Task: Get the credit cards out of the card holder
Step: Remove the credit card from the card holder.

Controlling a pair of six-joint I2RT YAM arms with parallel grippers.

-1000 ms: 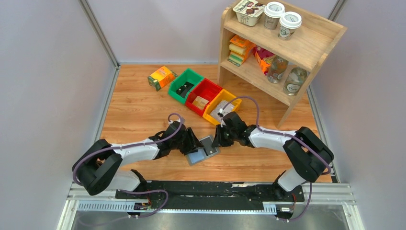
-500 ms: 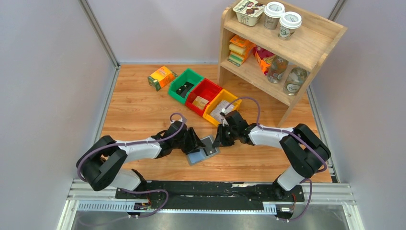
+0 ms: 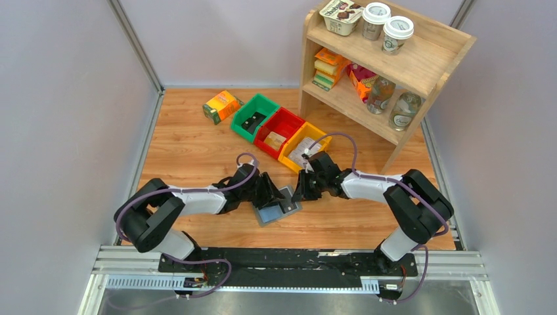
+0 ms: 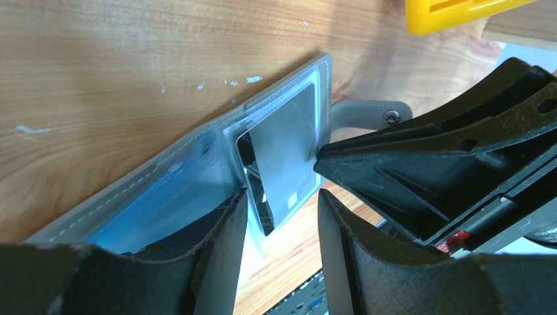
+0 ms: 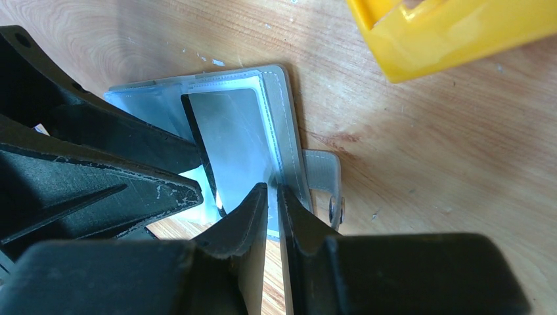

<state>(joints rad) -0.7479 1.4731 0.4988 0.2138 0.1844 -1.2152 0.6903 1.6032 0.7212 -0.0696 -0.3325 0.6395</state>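
Wooden surface (image 3: 190, 144) w/ a shelf (image 3: 420, 65) at back right and a yellow bin (image 5: 460, 39) near. The card holder (image 3: 268, 214) lies open and flat near the front edge, btw. both arms. The left claw (image 4: 282, 197) is at its one side, jaws apart. The right claw (image 5: 274, 190) is at the opposite side by the snap tab (image 5: 325, 184), jaws nearly together, only a thin slit. Its tips are at the stitched edge, but if they pinch it I cannot tell. A dark credit card (image 4: 282, 151) sits slanted in the clear pocket and seems partly out. Its long axis points approx. to the left claw's mouth, and the near end lies btw. the left fingers, not visibly touched. So the left arm is nearer, I think: close on this end, pull across the axis, toward the other half. The other half is blue; card inside or not, unclear.
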